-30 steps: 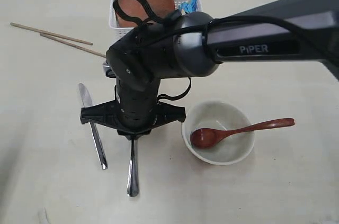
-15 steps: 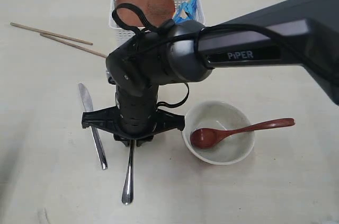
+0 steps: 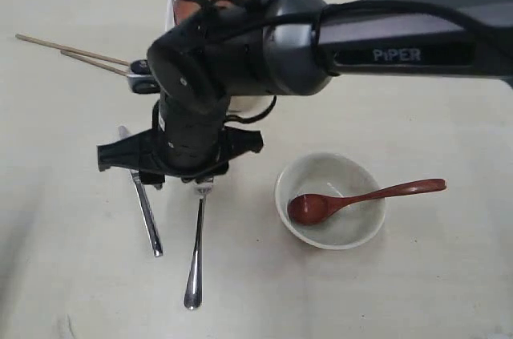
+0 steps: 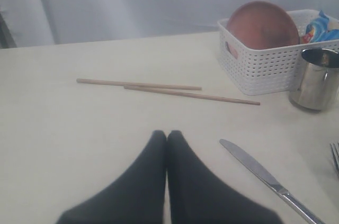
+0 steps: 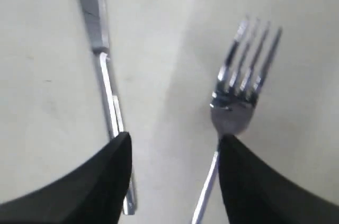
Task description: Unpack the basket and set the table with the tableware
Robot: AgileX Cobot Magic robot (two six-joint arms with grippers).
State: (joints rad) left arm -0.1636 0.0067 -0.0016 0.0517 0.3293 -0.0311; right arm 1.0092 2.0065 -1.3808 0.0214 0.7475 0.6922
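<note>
The right gripper (image 5: 175, 144) has its jaws partly open and holds nothing. It hangs above the tines of the fork (image 3: 195, 251) and the blade of the knife (image 3: 147, 219). In its wrist view one finger overlaps the fork's neck, so I cannot tell whether it touches the steel or stands just above it. Fork and knife lie side by side, near but apart, on the table (image 3: 449, 275), handles pointing to the near edge, left of the middle.

To their right, also toward the near edge, sits the bowl (image 3: 337, 169) with the spoon (image 3: 377, 193) resting in it, handle out over the rim toward the right edge.

The left gripper (image 4: 167, 135) has its fingers pressed together on nothing, well above bare tabletop.

The chopsticks (image 4: 137, 84) lie almost parallel toward the far left corner.

The basket (image 4: 265, 65) stands at the far edge near the middle, with the plate (image 4: 262, 25) leaning upright in it beside a blue packet (image 4: 320, 25). The cup (image 4: 317, 83) stands upright just beside the basket.
</note>
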